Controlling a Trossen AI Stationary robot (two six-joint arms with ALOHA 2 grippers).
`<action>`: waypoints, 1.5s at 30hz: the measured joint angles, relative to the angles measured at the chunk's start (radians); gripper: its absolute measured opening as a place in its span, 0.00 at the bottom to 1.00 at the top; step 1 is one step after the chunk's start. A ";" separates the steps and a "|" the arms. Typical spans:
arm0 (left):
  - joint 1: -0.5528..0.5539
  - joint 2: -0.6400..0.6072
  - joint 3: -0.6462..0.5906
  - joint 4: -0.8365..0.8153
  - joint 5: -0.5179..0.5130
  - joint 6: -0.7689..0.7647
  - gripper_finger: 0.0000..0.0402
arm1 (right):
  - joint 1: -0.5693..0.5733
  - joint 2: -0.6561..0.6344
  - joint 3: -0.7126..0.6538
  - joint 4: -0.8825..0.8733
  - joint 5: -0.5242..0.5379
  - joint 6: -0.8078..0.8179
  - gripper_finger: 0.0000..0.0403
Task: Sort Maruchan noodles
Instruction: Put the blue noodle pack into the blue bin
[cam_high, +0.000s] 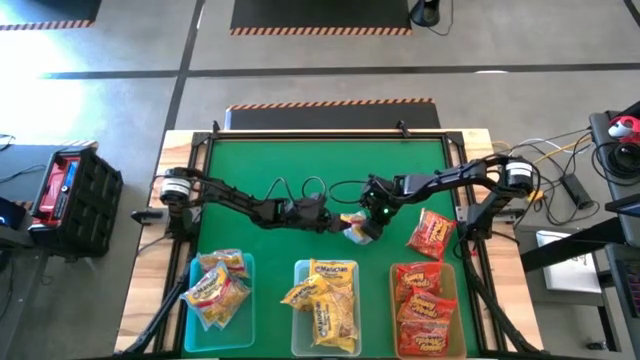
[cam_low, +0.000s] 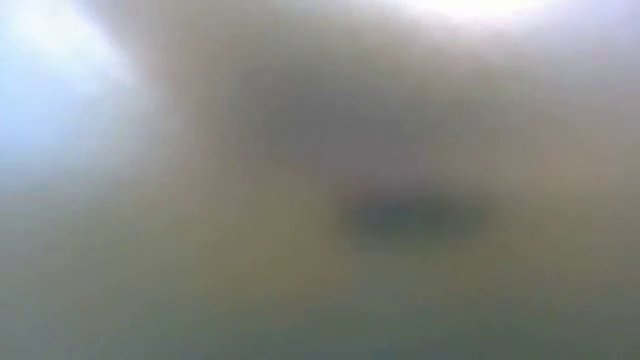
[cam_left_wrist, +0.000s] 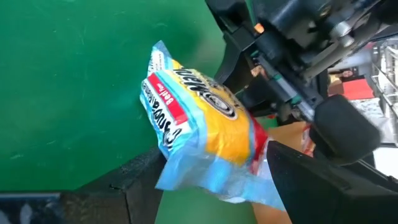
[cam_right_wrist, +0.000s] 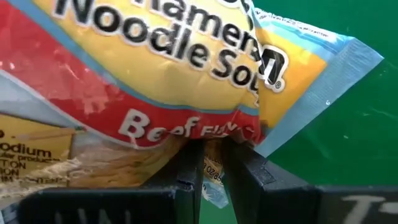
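Observation:
A Maruchan noodle packet (cam_high: 355, 231), printed yellow, red and light blue, rests on the green mat between both arms. It fills the left wrist view (cam_left_wrist: 199, 130) and the right wrist view (cam_right_wrist: 155, 74). My left gripper (cam_high: 335, 222) (cam_left_wrist: 214, 171) reaches it from the table's left, part open. My right gripper (cam_high: 369, 226) (cam_right_wrist: 214, 167) comes from the right, shut on its edge, and also shows in the left wrist view (cam_left_wrist: 280, 74). The low view shows only blur. My left gripper has the packet's light-blue end (cam_left_wrist: 186, 171) between its two fingers (cam_left_wrist: 140, 171), coming roughly level from the table's left. The packet sticks out beyond the fingers, crumpled and resting on the mat. My right gripper pinches a thin edge of the packet (cam_right_wrist: 214, 163), below the red band, between its nearly closed fingertips (cam_right_wrist: 189, 168). It comes from the table's right side. The packet rests on the mat.
A red packet (cam_high: 432, 232) lies on the mat to the right of the grippers. Along the near edge stand three translucent bins: the left (cam_high: 195, 338) with orange-yellow packets, the middle (cam_high: 297, 335) with yellow ones, the right (cam_high: 393, 300) with red ones.

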 joint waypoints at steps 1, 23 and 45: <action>0.000 -0.003 0.000 0.002 0.006 -0.002 0.63 | 0.001 0.000 0.000 -0.002 0.006 0.000 0.13; 0.002 0.019 0.001 -0.017 -0.018 -0.085 0.55 | 0.039 0.003 0.000 0.060 0.042 -0.008 0.13; 0.014 0.014 0.001 -0.041 0.091 -0.091 0.12 | -0.010 -0.013 0.283 -0.542 -0.064 -0.238 0.27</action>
